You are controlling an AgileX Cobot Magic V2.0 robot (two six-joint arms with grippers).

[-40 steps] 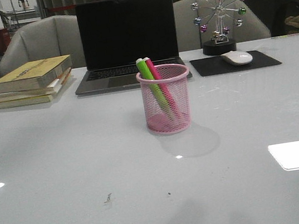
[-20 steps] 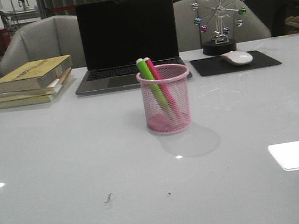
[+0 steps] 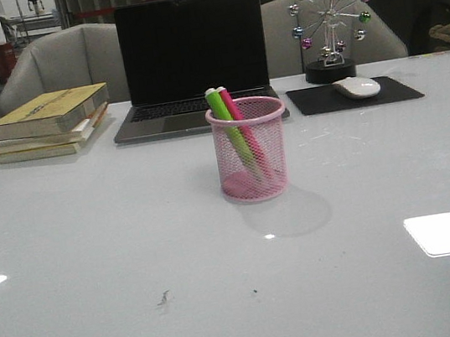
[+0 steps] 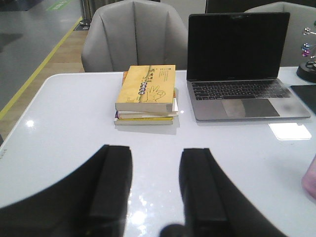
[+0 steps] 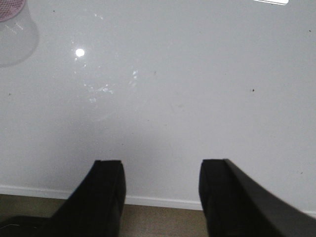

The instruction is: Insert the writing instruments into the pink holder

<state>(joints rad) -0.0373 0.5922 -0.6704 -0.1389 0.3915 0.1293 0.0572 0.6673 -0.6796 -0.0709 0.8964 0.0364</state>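
**Both markers stood in the cup; arms hung clear**

Across the last second nothing on the table had moved; only a person at the far left background had gone from view. By that stillness the task looked finished.

Taking the pink holder (image 3: 249,149) as landmark: well to its left and behind lay the stack of books (image 3: 47,124). Directly behind it sat the laptop (image 3: 192,61). Inside it leaned the green marker (image 3: 226,122) and, touching its right side, the pink marker (image 3: 242,125), caps above the rim. Behind and to the right lay the mouse (image 3: 356,87).

The front view showed neither arm. The wrist views did: the left gripper (image 4: 155,185) stood with jaws apart and empty, the holder a sliver at frame edge (image 4: 310,178). The right gripper (image 5: 162,190) also gaped, empty, with the holder's base just in shot (image 5: 11,9).
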